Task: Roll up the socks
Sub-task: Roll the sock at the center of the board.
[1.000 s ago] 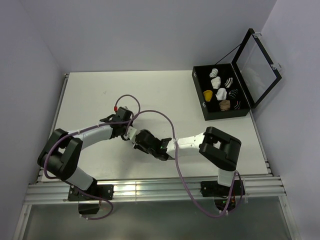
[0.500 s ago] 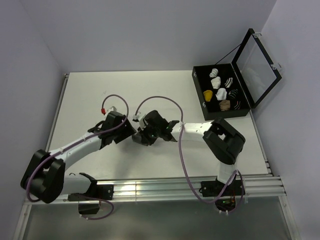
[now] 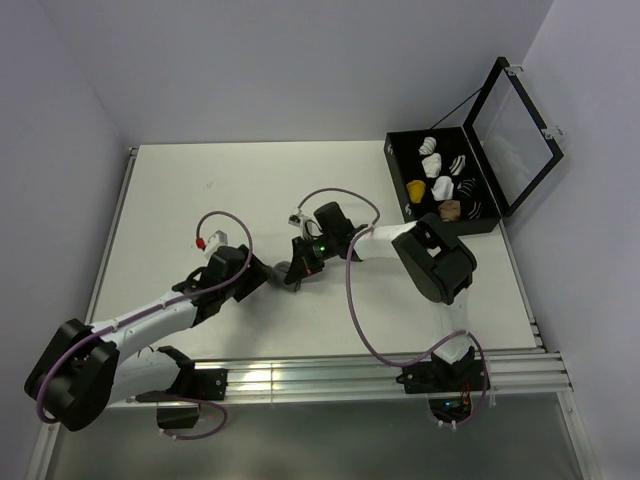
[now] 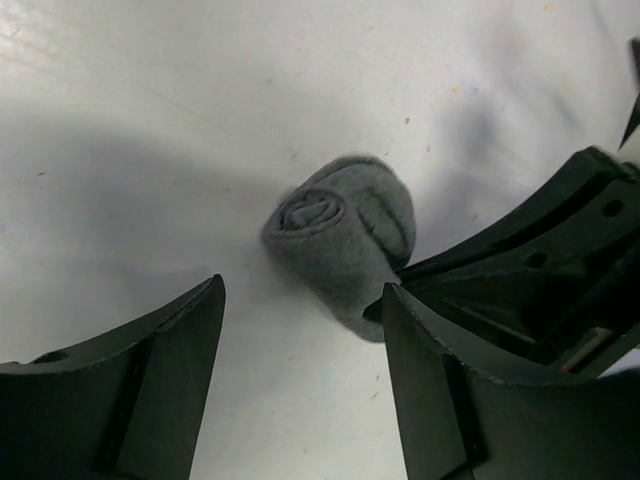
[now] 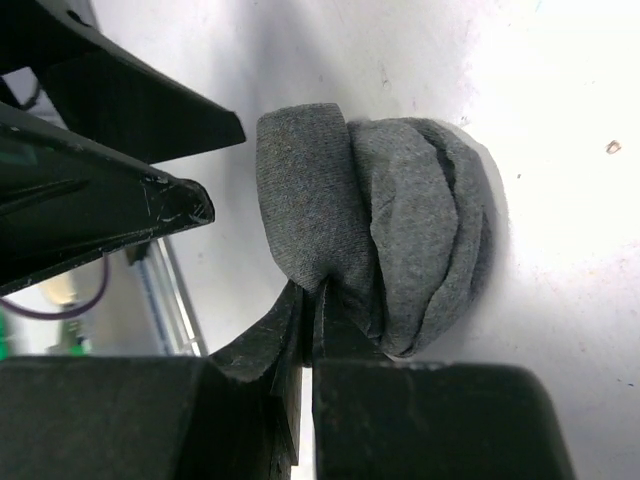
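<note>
The grey sock [image 4: 345,235] is seen rolled into a bundle on the counter [image 3: 200,180], near its middle. One fold is clamped by the right hand [image 5: 312,300]. The left hand [image 4: 300,292] is held apart just beside it.

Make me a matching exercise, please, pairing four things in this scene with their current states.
Things:
1. grey sock
2. left gripper
3. right gripper
4. black case

States:
A. shut on a fold of fabric
B. lid standing open
C. rolled into a bundle on the table
D. jaws apart, holding nothing

Pairs: 1-C, 2-D, 3-A, 4-B
</note>
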{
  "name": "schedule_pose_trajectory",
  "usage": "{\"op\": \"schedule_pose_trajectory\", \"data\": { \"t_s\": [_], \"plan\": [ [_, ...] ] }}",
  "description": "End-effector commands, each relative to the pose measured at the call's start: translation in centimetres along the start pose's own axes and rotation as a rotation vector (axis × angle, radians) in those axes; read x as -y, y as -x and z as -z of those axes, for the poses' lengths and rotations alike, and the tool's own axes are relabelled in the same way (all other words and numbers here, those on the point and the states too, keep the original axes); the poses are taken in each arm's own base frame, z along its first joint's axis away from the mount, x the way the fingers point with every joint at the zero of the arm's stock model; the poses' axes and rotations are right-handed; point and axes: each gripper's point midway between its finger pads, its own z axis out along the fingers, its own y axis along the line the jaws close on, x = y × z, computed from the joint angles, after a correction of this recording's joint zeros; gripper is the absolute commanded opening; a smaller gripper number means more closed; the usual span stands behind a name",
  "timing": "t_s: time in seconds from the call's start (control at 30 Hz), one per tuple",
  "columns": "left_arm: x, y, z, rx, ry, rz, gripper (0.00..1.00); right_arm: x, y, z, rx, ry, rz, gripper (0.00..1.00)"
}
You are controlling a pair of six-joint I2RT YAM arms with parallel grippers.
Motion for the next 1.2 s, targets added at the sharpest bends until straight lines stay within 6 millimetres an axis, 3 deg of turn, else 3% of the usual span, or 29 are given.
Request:
{"op": "schedule_pose_trajectory", "data": {
  "t_s": [0.0,0.27,0.37,0.53,0.7,0.77,0.8,0.83,0.87,0.9,0.93,1.0,1.03,1.07,1.17],
  "plan": [
    [1.4,1.2,-0.6,0.078,-0.048,0.058,0.69,0.5,-2.9,-0.4,-0.085,0.023,-0.125,0.0],
    [0.5,0.4,-1.9,0.071,-0.014,0.076,0.65,1.0,-3.0,-0.6,-0.074,0.053,-0.176,0.0],
    [0.0,-0.3,-2.6,0.043,0.011,0.072,0.58,1.1,-2.8,-0.4,-0.062,0.052,-0.182,0.0],
    [-0.8,-1.4,-3.4,0.001,0.064,0.044,0.34,0.9,-2.1,0.4,-0.027,0.011,-0.126,0.03],
    [-0.5,-1.1,-3.5,-0.007,0.083,0.008,0.1,0.7,-1.1,1.8,0.054,-0.089,0.01,0.23],
    [-0.2,-0.9,-3.4,-0.012,0.091,-0.022,0.04,-0.5,0.0,2.8,0.115,-0.134,0.116,0.34],
    [-0.1,-0.9,-3.3,-0.016,0.095,-0.03,0.02,0.2,0.2,3.5,0.154,-0.215,0.144,0.38],
    [0.1,-0.8,-3.3,-0.017,0.091,-0.051,0.02,0.0,0.4,3.9,0.178,-0.243,0.179,0.41],
    [0.1,-0.7,-3.2,-0.027,0.106,-0.065,0.01,-1.9,1.4,4.6,0.233,-0.249,0.273,0.47],
    [0.2,-0.7,-3.1,-0.033,0.11,-0.085,0.01,-1.0,1.4,5.2,0.265,-0.334,0.303,0.49],
    [0.1,-0.8,-3.0,-0.045,0.122,-0.1,0.01,-1.5,1.8,5.5,0.299,-0.361,0.348,0.51],
    [0.8,-0.6,-3.1,-0.058,0.118,-0.128,0.01,-3.2,1.5,5.9,0.338,-0.41,0.481,0.53],
    [1.5,-0.4,-3.1,-0.06,0.108,-0.134,0.01,-3.1,2.1,6.5,0.373,-0.48,0.535,0.54],
    [1.3,-0.6,-3.1,-0.072,0.119,-0.146,0.01,-4.3,1.7,6.0,0.373,-0.479,0.581,0.54],
    [1.9,-0.8,-3.2,-0.101,0.111,-0.168,0.01,-4.6,1.7,6.2,0.39,-0.56,0.675,0.54]
  ]
}}
